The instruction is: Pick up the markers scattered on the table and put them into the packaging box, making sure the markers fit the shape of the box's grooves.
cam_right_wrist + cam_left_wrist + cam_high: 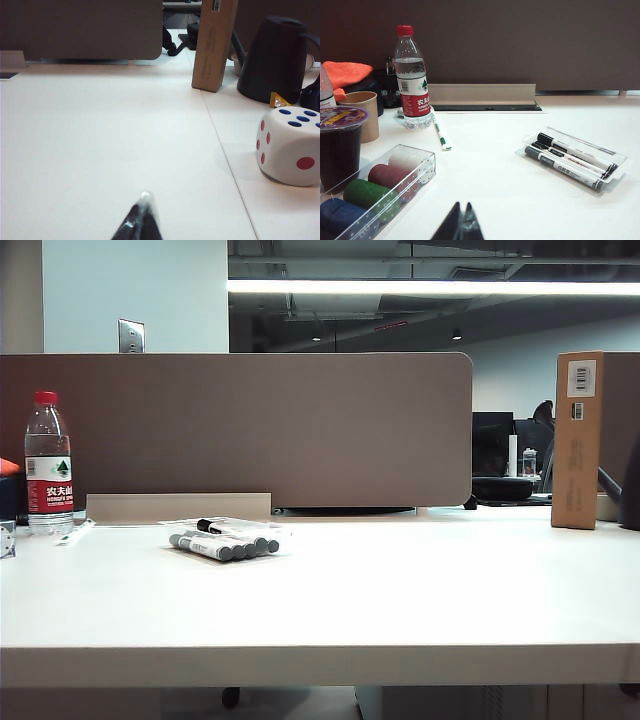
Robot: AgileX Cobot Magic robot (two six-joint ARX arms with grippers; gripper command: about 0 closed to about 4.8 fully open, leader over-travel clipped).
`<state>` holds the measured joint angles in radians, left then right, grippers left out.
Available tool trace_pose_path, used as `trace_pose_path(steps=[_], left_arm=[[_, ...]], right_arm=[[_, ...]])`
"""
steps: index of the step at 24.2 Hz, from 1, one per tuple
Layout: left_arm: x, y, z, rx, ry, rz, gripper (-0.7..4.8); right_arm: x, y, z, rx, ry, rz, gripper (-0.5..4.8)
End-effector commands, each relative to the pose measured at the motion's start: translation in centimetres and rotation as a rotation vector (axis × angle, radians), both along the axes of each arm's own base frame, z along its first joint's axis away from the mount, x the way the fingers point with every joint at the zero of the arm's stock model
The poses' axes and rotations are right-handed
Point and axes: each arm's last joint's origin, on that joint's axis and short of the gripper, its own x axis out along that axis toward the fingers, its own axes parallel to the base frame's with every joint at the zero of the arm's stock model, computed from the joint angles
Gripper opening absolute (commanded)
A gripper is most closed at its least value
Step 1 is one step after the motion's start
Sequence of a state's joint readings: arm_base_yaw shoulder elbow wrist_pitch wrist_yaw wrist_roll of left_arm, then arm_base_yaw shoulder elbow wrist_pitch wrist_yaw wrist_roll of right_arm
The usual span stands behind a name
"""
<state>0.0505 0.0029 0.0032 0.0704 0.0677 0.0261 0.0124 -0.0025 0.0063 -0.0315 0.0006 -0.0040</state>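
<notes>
- The markers (568, 159) lie side by side in the box (619, 165), left of centre on the surface (400, 590) and toward its far side; no loose marker shows elsewhere on the surface except a white and green pen by the water bottle, so by the look of it the packing is done or nearly so.
- In the exterior view their capped ends point toward the far left and the barrels run forward to the near right, so the long axis lies slantwise across the surface; whether every marker sits true in a groove cannot be told, since the clear plastic is too faint to read.
- The left hand (461, 222) is well above the near part of the surface, with the box farther off and to its right. It is the nearer arm. Its fingers are together at the tips, holding and touching nothing.
- The right hand (142, 217) hangs over bare surface on the right side; markers and box are absent from its wrist view, so they lie well apart from it, off to the left. Its fingers are pressed together and empty.
- Should a marker need reseating, the left hand looks better placed, and would have to turn to match the slant.
</notes>
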Motion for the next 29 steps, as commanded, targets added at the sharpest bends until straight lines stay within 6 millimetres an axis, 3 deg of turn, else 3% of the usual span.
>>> trace_pose_path(steps=[1,29], left_arm=[[-0.04,-0.01,0.28,0.002,-0.018,-0.003,0.01],[-0.04,-0.02,0.28,0.002,-0.018,-0.004,0.01]], right_arm=[[0.03,-0.02,-0.05,0.004,-0.008,-0.005,-0.05],[0.03,-0.03,0.31,0.004,-0.045,-0.006,-0.05]])
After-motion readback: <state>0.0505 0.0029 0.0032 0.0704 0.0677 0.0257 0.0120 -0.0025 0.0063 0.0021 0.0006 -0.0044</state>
